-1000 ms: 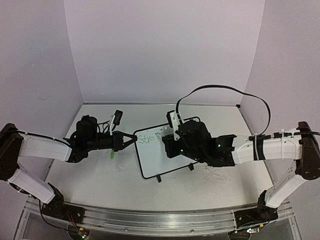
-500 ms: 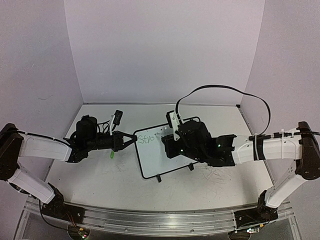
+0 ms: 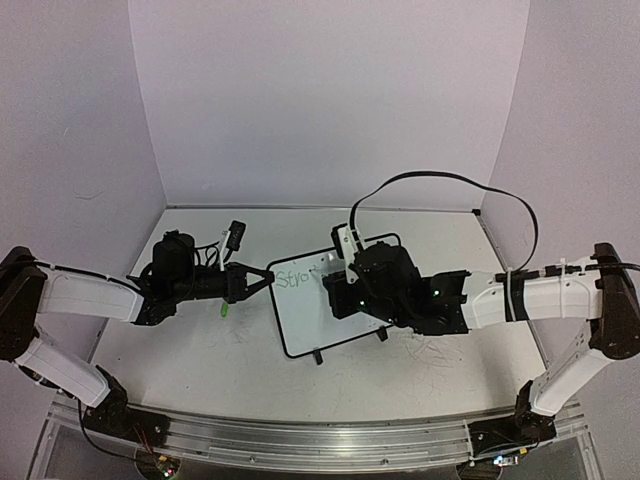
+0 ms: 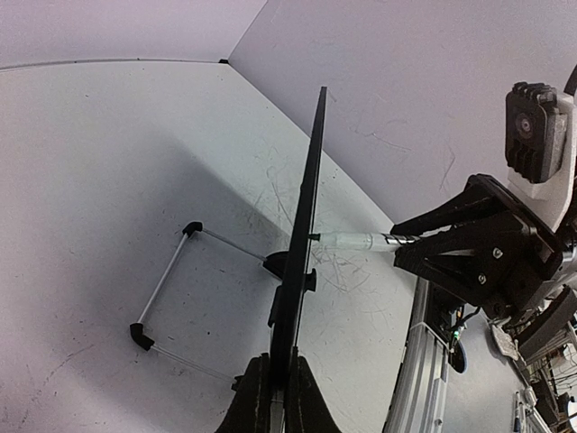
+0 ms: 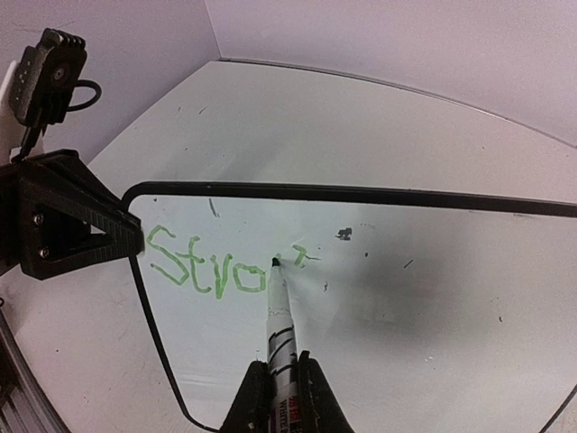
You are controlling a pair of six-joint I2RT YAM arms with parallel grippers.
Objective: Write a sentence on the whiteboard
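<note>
The whiteboard (image 3: pixel 310 305) stands tilted on its black feet in mid table; it also shows edge-on in the left wrist view (image 4: pixel 302 244) and face-on in the right wrist view (image 5: pixel 406 298). My left gripper (image 3: pixel 262 279) is shut on its left edge (image 4: pixel 281 379). My right gripper (image 5: pixel 281 383) is shut on a white marker (image 5: pixel 279 316), whose tip touches the board just right of the green letters "Stro" (image 5: pixel 203 266), where a small fresh stroke (image 5: pixel 299 253) shows. The sentence shows only as these letters (image 3: pixel 293 278).
A green marker cap (image 3: pixel 225 308) lies on the table under my left arm. A wire stand (image 4: pixel 171 289) props the board from behind. Purple walls close in the back and sides. A metal rail (image 3: pixel 300 445) runs along the near edge.
</note>
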